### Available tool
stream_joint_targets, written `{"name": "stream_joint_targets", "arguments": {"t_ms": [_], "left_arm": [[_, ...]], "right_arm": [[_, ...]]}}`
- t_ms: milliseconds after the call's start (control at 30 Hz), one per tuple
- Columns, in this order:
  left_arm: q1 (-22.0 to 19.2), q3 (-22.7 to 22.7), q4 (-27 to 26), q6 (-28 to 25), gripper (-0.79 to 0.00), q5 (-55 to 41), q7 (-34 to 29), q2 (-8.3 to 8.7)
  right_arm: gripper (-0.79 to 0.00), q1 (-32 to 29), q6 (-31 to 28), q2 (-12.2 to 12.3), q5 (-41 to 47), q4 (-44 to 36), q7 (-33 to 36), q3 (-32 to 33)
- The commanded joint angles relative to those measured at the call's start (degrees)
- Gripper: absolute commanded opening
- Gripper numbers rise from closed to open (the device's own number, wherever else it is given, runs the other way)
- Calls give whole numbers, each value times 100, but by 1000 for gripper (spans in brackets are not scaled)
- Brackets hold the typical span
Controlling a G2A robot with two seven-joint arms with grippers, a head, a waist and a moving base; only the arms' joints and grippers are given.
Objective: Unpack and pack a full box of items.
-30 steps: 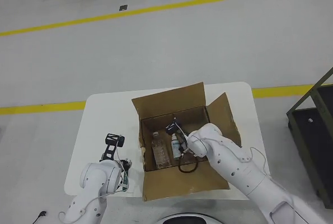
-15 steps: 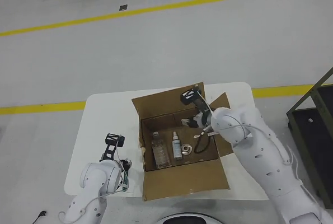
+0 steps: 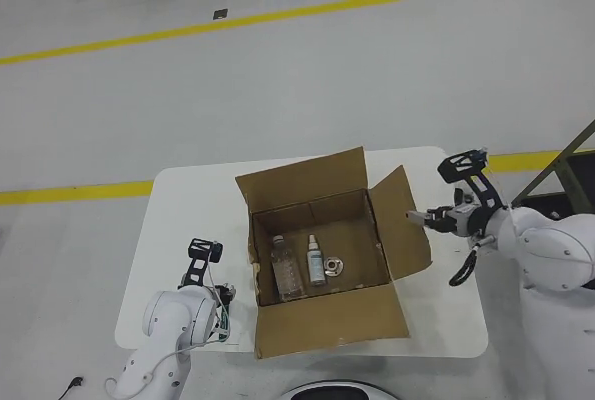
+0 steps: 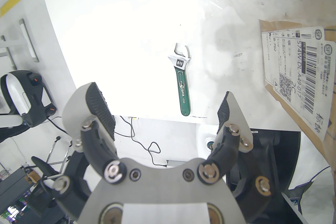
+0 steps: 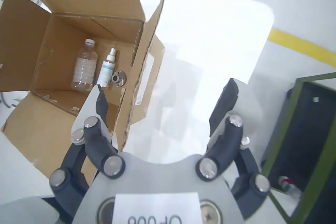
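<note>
the right gripper (image 5: 165,87) is spread wide, its dark pads bare and nothing between them. it hangs over the right part of the white table (image 3: 197,210), just outside the right flap of the cardboard box (image 3: 307,180). the left gripper (image 4: 159,93) is just as wide apart and also holds nothing. it sits over the left front part of the table, left of the box. beyond it in the left wrist view, a green-handled adjustable wrench (image 4: 181,83) lies flat on the tabletop. its handle end is close to the table's edge, and it is apart from both fingers and from the box's labelled side.

the box stands in the middle of the table with its flaps open. three things lie side by side on its floor. a clear plastic bottle (image 3: 286,268) is nearest the left wall, with a small white spray bottle (image 3: 316,260) just beside it, both with their caps toward the far wall. a round metal flange (image 3: 334,266) lies next to the spray bottle's lower end.

off the table to the right stands a dark green metal rack (image 3: 567,190), and a yellow line (image 3: 177,32) runs across the grey floor.
</note>
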Motion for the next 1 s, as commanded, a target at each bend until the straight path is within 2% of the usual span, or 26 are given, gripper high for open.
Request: {"name": "stream_joint_targets", "arguments": {"t_ms": [0, 133, 267, 333, 367, 433, 500, 533, 967], "left_arm": [[0, 0, 0, 0, 0, 0, 0, 0], [0, 0, 0, 0, 0, 0, 0, 0], [0, 0, 0, 0, 0, 0, 0, 0], [0, 0, 0, 0, 0, 0, 0, 0], [0, 0, 0, 0, 0, 0, 0, 0], [0, 0, 0, 0, 0, 0, 0, 0], [0, 0, 0, 0, 0, 0, 0, 0], [0, 0, 0, 0, 0, 0, 0, 0], [0, 0, 0, 0, 0, 0, 0, 0]], "right_arm": [[0, -125, -33, -4, 753, 239, -99, 114], [-83, -269, -97, 10, 1769, 724, -152, 270], [-139, -288, -206, 49, 2112, 931, -111, 279], [-259, -286, -229, 68, 2180, 986, -99, 237], [-403, -279, -236, 73, 2298, 1032, -113, 211], [-517, -256, -244, 92, 2312, 1122, -112, 161], [-742, -230, -220, 105, 2419, 1193, -137, 110], [-785, -218, -191, 114, 2437, 1219, -143, 97], [-785, -387, 16, 284, 2500, 1010, -238, 418]]}}
